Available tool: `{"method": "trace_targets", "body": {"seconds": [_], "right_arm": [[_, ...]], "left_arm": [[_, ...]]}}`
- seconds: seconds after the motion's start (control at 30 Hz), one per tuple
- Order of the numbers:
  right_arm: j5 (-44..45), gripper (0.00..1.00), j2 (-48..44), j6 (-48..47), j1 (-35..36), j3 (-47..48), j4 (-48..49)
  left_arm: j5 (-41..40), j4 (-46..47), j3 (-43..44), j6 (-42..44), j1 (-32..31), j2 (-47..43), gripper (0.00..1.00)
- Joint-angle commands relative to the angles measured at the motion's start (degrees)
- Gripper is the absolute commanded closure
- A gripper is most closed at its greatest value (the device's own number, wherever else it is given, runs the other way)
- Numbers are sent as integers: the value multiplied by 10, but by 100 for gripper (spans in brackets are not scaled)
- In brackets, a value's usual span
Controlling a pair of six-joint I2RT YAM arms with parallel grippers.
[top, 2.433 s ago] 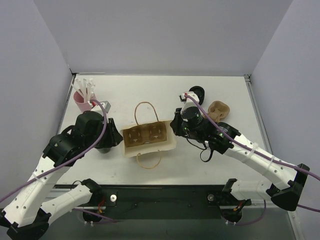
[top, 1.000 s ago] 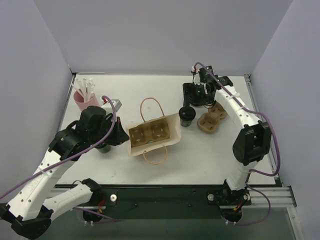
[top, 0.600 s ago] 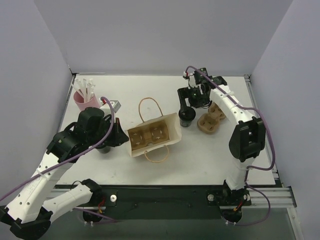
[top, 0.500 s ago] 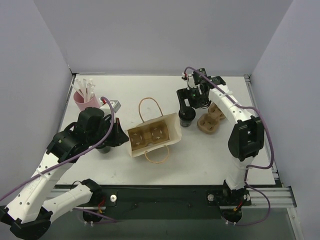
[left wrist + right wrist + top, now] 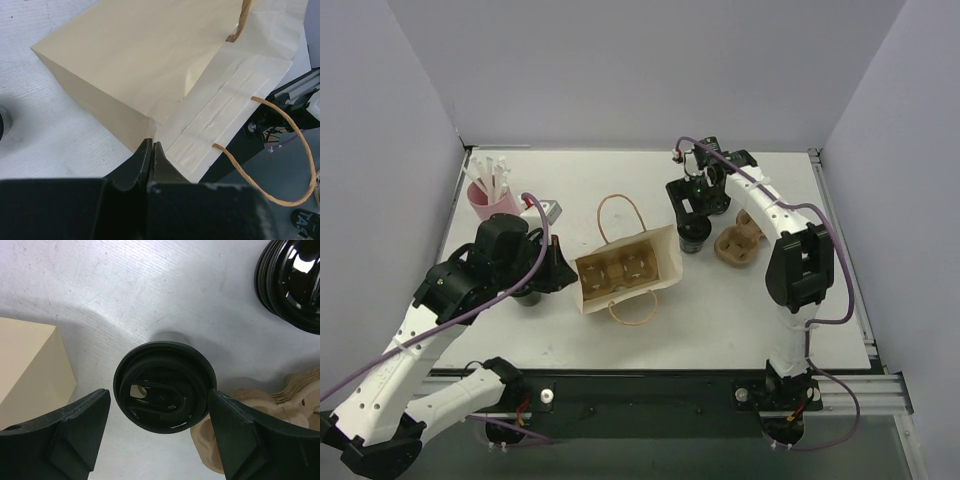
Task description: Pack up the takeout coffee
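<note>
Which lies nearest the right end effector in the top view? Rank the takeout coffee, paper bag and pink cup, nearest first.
1. takeout coffee: directly under the right end effector.
2. paper bag: mid-table, on its left.
3. pink cup: far left corner.

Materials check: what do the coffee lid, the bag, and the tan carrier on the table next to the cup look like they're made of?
coffee lid: likely glossy black plastic, with sharp light reflections and a moulded sip slot.
bag: matte tan paper with creased folds. The twisted cord handles look like paper twine.
carrier: probably moulded pulp, going by the dull brown colour and rounded cup wells.
</note>
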Motion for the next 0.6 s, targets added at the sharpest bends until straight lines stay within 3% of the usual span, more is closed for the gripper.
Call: {"method": "trace_targets", "body": {"seconds": [0.0, 0.33, 0.57], "right_arm": [[38, 20, 15, -17, 13, 18, -28], [67, 26, 32, -16, 19, 21, -30], [81, 40, 18, -2, 21, 15, -37]], "left_arm": [[7, 8, 10, 11, 2, -1, 100], [5, 5, 14, 13, 2, 1, 100], [4, 10, 15, 17, 2, 7, 100]]}}
